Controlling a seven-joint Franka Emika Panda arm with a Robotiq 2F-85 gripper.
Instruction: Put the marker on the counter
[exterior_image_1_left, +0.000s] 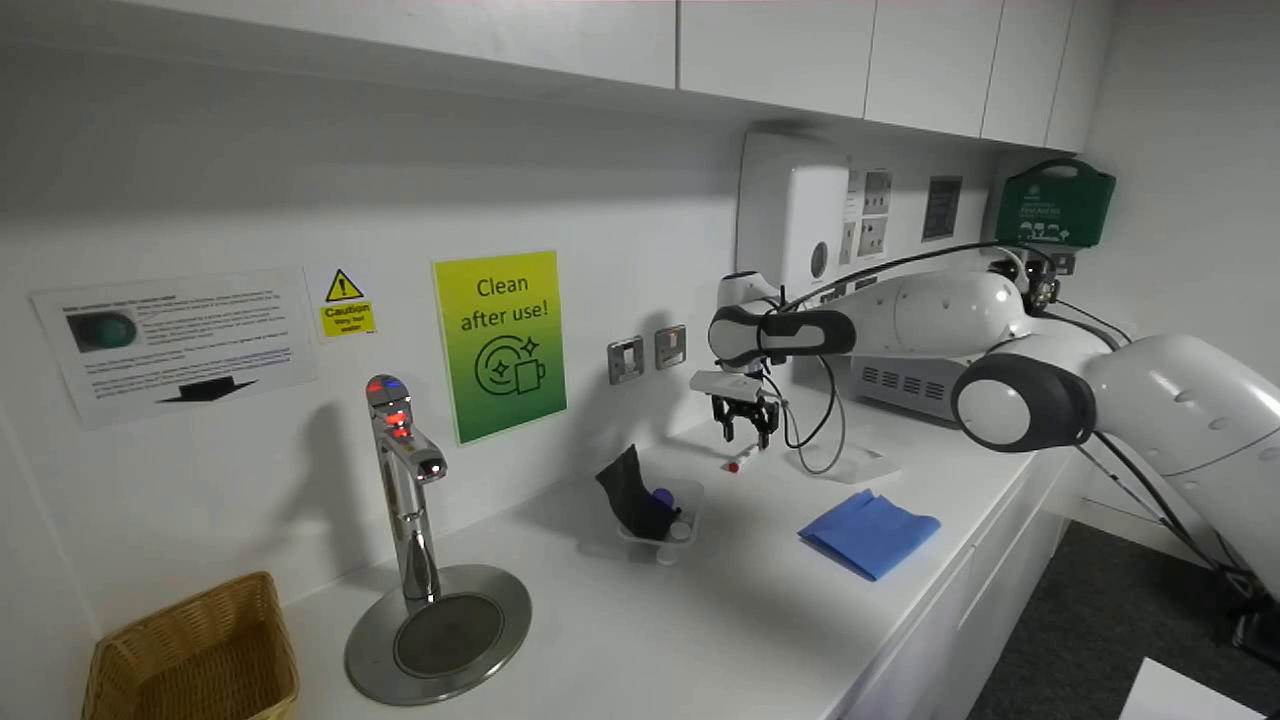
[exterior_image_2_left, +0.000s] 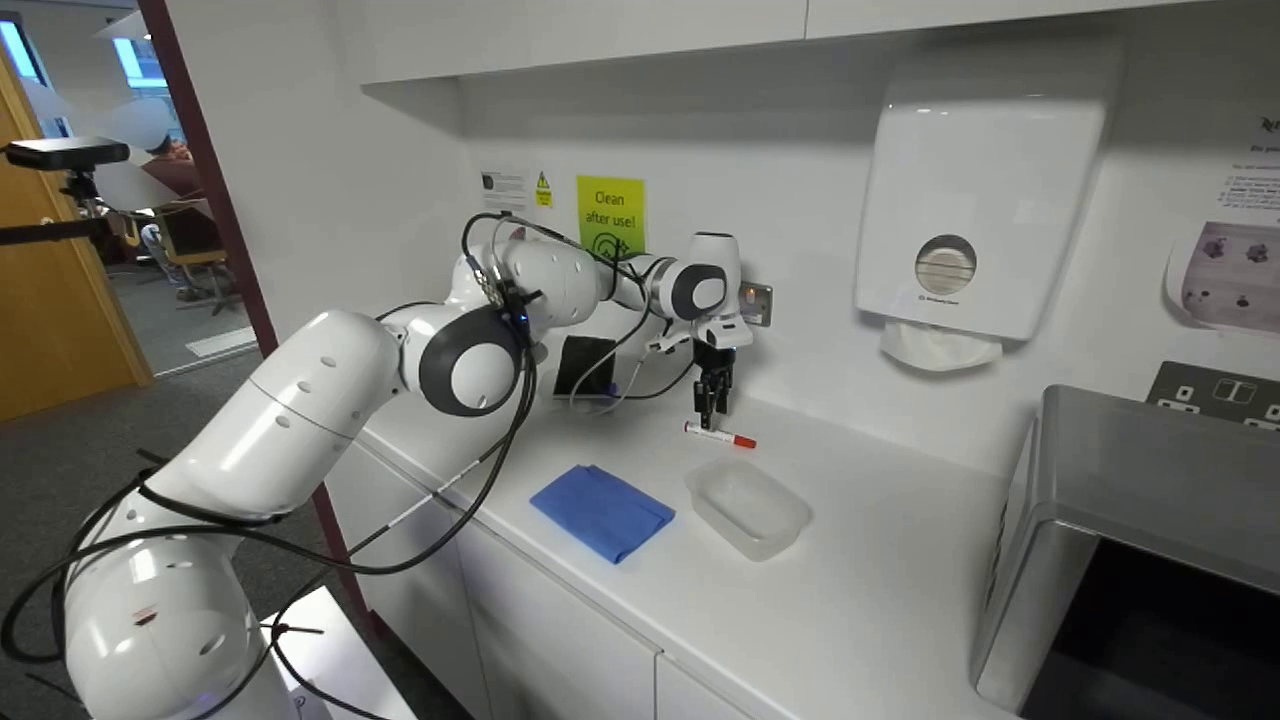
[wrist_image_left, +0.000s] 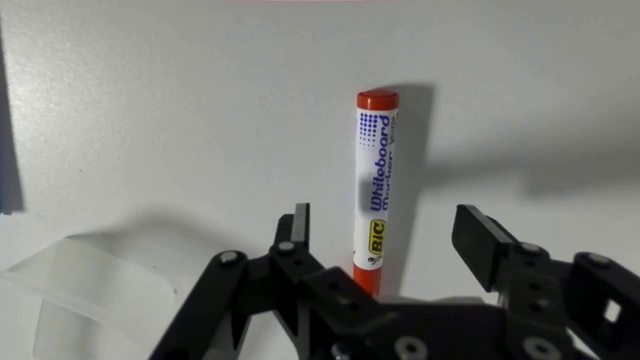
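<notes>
The wrist view shows you the black, angular fingers (wrist_image_left: 477, 245) standing parted in the lower half of the frame, with a gap either side of the slim white whiteboard marker (wrist_image_left: 375, 190) with red ends. You are gripping nothing. The marker lies flat at the centre of that frame, its lower end partly hidden, on the long, smooth white worktop surface (wrist_image_left: 225, 125). In both exterior views the fingers reach down right at the marker; they don't touch the surface.

By the task sentence, your goal looks met: the marker rests on the surface with nothing holding it. This is a release, not the approach to a grasp. All you probably have left is to raise the fingers straight up without nudging the marker into a roll.

Further out, the shallow translucent plastic tub (wrist_image_left: 65, 300) sits at the lower left of the wrist frame, apart from the marker. The square folded blue cloth (exterior_image_2_left: 603, 512) lies in the lower centre of an exterior view, and the round steel sink (exterior_image_1_left: 515, 615) with its upright chrome tap (exterior_image_1_left: 408, 500) stands at the lower left of an exterior view.
</notes>
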